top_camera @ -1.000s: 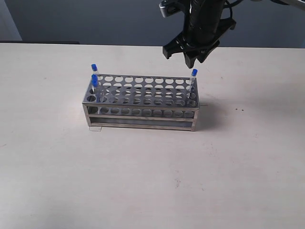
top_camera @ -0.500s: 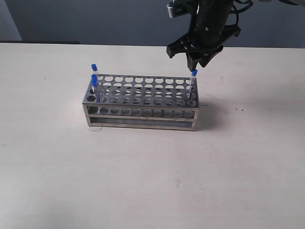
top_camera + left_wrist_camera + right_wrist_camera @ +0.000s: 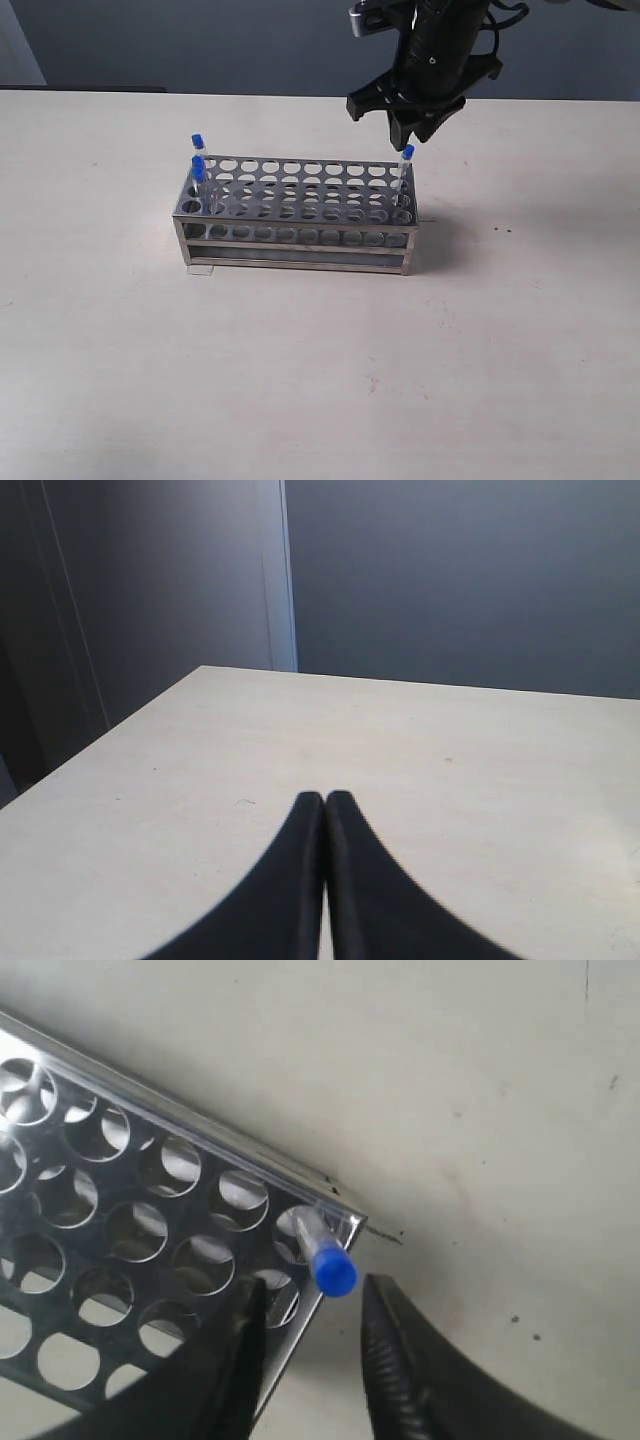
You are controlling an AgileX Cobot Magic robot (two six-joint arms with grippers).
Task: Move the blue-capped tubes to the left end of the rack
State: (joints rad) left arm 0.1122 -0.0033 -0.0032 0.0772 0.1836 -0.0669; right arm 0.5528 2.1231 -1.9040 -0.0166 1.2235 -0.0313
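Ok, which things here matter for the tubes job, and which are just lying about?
Job: rack; blue-capped tubes at its left end; one tube at its right end; right gripper, open over it.
Lying about: pale scrap by rack's foot; left gripper, shut.

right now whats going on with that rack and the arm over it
The right gripper hovers open just above the one blue-capped tube at the right end of the rack, with its fingers on either side of the cap and not yet closed on it. The other blue-capped tubes stand at the left end. The left gripper is shut, off over bare table.
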